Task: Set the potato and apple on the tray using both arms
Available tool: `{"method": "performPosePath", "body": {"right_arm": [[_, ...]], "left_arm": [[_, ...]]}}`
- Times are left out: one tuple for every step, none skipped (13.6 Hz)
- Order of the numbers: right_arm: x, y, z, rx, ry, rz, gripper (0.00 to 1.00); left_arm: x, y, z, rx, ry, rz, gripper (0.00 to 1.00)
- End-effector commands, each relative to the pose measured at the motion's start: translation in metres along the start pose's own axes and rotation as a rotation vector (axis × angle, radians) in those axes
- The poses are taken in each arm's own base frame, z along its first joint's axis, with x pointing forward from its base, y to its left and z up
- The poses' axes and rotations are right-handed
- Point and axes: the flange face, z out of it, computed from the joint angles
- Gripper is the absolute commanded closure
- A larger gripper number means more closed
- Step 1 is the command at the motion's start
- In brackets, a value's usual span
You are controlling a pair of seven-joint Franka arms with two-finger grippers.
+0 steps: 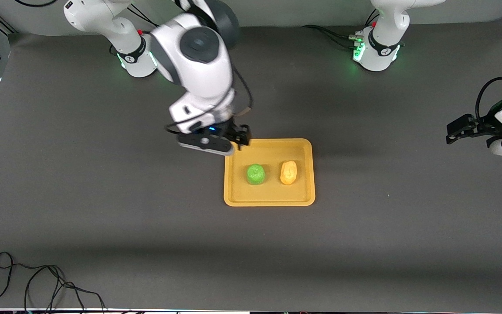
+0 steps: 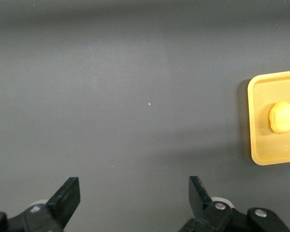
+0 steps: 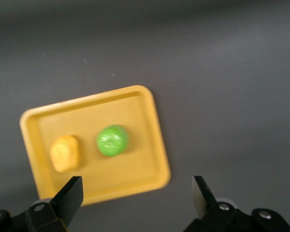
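The yellow-orange tray [image 1: 269,195] lies mid-table. The green apple [image 1: 256,174] and the yellow-orange potato [image 1: 289,172] lie side by side in it, the apple toward the right arm's end. My right gripper [image 1: 241,138] is open and empty, up over the tray's corner beside the apple. Its wrist view shows the tray [image 3: 135,169], the apple [image 3: 112,140] and the potato [image 3: 65,153] below its gripper [image 3: 137,186]. My left gripper [image 1: 453,131] is open and empty over bare table at the left arm's end. Its wrist view [image 2: 134,186] shows part of the tray [image 2: 259,121] with the potato [image 2: 281,117].
The table is covered by a dark grey mat [image 1: 364,244]. Loose black cables [image 1: 37,283] lie at the front corner toward the right arm's end. The two arm bases [image 1: 137,56] [image 1: 377,52] stand along the edge farthest from the front camera.
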Motion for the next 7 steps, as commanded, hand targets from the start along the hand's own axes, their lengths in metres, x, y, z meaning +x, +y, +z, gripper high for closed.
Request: {"method": "performPosePath", "body": {"right_arm": [[0.023,0.067,-0.022,-0.027,-0.032,-0.088,0.00],[0.032,0.093,-0.039,-0.034,-0.038,-0.126,0.00],[0.042,0.120,-0.050,-0.034,-0.049,-0.152,0.00],[0.057,0.155,-0.056,-0.024,-0.065,-0.158,0.00],[0.068,0.193,-0.066,0.007,-0.077,-0.173,0.00],[0.079,0.229,-0.069,0.036,-0.090,-0.193,0.00],[0.085,0.264,-0.074,0.061,-0.094,-0.219,0.00]], "left_arm": [[0.003,-0.002,-0.008,0.012,-0.001,-0.004,0.00],[0.003,-0.001,-0.007,0.014,-0.003,-0.005,0.00],[0.003,0.002,-0.008,0.014,-0.002,-0.003,0.00],[0.003,0.006,-0.010,0.016,0.001,0.000,0.00],[0.002,0.009,-0.012,0.022,0.002,0.005,0.00],[0.001,0.010,-0.013,0.024,-0.002,0.007,0.00],[0.001,0.012,-0.015,0.024,-0.001,0.010,0.00]]}}
